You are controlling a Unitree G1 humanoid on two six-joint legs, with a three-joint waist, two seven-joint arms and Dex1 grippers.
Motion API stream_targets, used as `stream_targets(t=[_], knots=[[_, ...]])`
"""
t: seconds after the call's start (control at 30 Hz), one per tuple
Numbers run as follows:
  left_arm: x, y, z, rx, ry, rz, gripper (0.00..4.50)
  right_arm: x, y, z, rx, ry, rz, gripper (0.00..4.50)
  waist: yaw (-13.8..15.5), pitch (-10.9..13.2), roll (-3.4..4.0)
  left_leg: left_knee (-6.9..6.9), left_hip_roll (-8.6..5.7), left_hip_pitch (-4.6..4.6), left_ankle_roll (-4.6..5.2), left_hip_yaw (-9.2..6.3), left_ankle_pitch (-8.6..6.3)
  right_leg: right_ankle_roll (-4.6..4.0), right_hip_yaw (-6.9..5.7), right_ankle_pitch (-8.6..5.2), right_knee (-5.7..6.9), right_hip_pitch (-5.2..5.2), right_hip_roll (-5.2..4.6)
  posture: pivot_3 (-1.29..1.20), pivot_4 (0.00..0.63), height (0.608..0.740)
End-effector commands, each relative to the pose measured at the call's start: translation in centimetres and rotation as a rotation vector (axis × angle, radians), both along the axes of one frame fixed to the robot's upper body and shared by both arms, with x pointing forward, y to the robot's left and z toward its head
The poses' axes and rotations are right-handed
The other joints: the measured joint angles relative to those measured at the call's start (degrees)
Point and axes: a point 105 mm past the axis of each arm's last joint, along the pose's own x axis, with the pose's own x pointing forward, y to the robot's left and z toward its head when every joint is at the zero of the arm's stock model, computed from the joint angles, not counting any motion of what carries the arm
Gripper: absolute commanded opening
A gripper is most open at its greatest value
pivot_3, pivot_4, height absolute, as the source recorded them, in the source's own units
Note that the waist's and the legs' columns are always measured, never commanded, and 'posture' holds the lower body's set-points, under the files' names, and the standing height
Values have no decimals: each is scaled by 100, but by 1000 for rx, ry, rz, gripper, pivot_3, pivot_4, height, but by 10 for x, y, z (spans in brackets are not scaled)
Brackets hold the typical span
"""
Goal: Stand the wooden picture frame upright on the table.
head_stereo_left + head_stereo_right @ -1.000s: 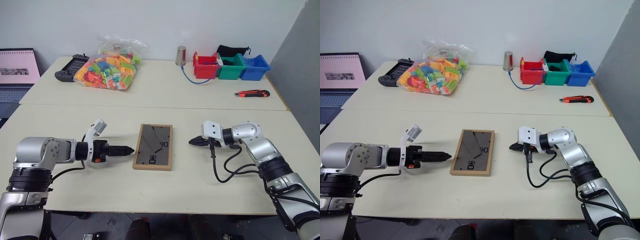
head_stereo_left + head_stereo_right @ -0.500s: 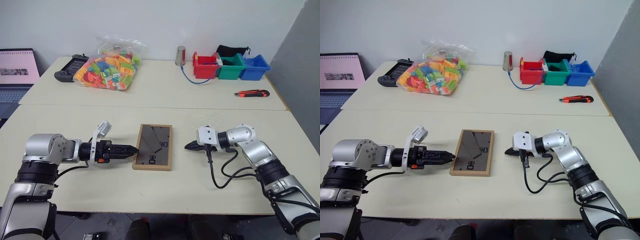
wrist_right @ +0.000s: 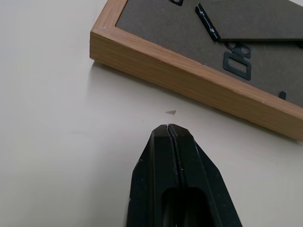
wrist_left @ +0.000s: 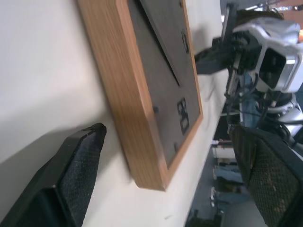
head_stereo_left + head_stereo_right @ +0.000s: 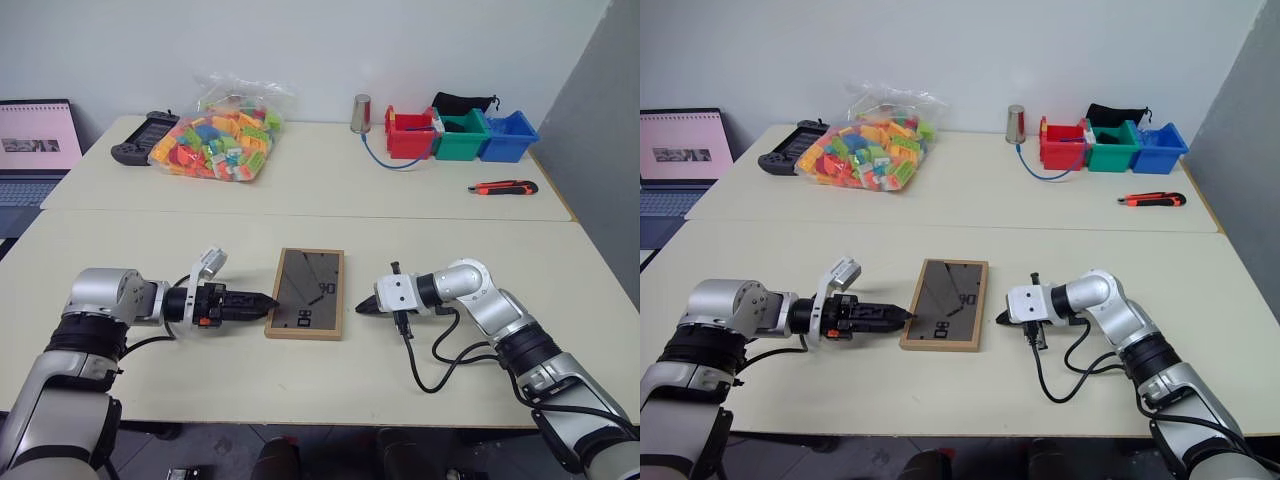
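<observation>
Approach under way: the wooden picture frame [image 5: 307, 294] lies back-up in the middle of the near table, left hand [image 5: 262, 300] spread, right hand [image 5: 364, 309] pinched together, an edge lift apparently due next

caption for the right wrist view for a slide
Shut right claw just short of the picture frame, which lies face down on the table.

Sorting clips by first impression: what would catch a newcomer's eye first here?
The wooden picture frame lies flat, dark back up, in the middle of the near table, with a claw aimed at it from either side: the left claw open at its left edge, the right claw shut, just short of its right edge. Behind, a bag of bright toy bricks and red, green and blue bins stand out.
</observation>
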Motion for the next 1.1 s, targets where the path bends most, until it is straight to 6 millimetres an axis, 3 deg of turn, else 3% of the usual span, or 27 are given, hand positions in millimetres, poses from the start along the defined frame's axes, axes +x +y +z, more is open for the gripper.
stream_targets(t=[0.03,0.23,1.1], knots=[[8,13,-15,100,11,46,4454,11,-2,9,-9,-59,-15,0,-6,0,1,0,0,1,0,0,0,0,0,0,1,0,0,0,150,740],[-2,-15,-17,53,53,-94,4454,16,16,9,11,-71,-8,0,-5,-5,6,0,0,4,0,0,0,0,1,0,1,5,0,0,150,740],[-2,-29,-18,-13,48,-126,4454,18,58,6,60,-63,26,0,16,-12,16,0,-3,3,-1,-1,0,-1,0,-1,-1,10,-5,0,150,740]])
